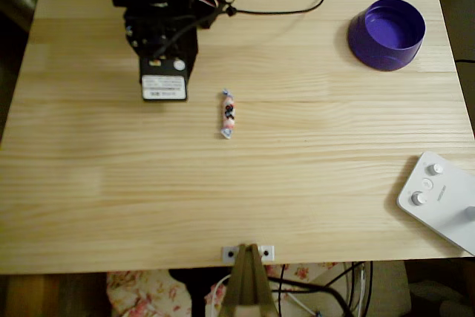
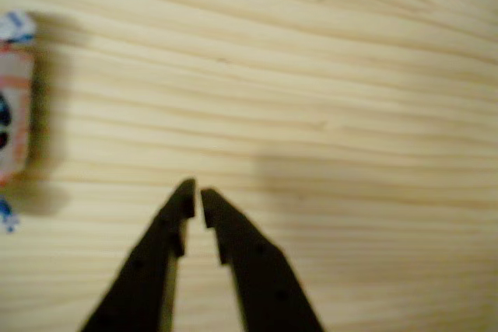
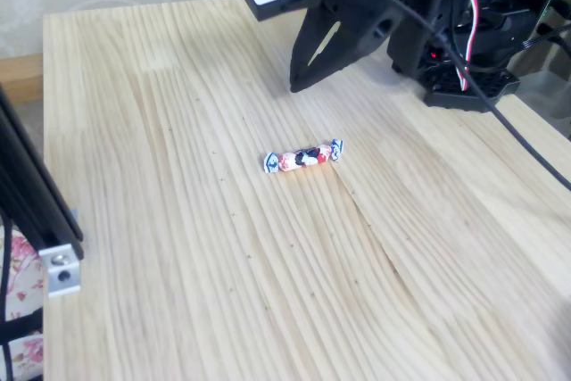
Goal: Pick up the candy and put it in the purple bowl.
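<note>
The candy (image 1: pixel 228 113) lies lengthwise on the wooden table (image 1: pixel 312 154), a pinkish-white wrapped sweet with dark and red marks and twisted ends. In the fixed view the candy (image 3: pixel 303 159) rests a short way in front of my black gripper (image 3: pixel 299 86), which hovers above the table with its tips together. The wrist view shows the gripper (image 2: pixel 195 193) shut with nothing in it, and the candy (image 2: pixel 12 106) at the left edge, apart from the fingers. The purple bowl (image 1: pixel 387 33) stands empty at the table's far right corner.
A white device with round knobs (image 1: pixel 439 197) lies at the table's lower right edge. A metal clamp (image 1: pixel 249 253) grips the front edge. Black cables (image 1: pixel 297 10) run along the back towards the arm's base (image 3: pixel 464 37).
</note>
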Robot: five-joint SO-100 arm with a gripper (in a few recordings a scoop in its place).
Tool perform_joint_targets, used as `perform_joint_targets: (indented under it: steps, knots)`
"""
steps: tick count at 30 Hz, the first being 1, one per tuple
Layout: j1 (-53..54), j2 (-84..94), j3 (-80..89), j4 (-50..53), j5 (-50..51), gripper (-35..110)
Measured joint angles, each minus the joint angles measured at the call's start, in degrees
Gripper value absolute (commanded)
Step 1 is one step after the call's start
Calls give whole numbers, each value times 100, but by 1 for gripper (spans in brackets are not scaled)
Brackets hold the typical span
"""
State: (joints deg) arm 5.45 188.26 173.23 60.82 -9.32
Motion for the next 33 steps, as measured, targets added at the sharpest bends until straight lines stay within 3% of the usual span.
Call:
perform_joint_targets:
  steps: [33]
  knots:
    - [-431,-325,-527,519,677,-1]
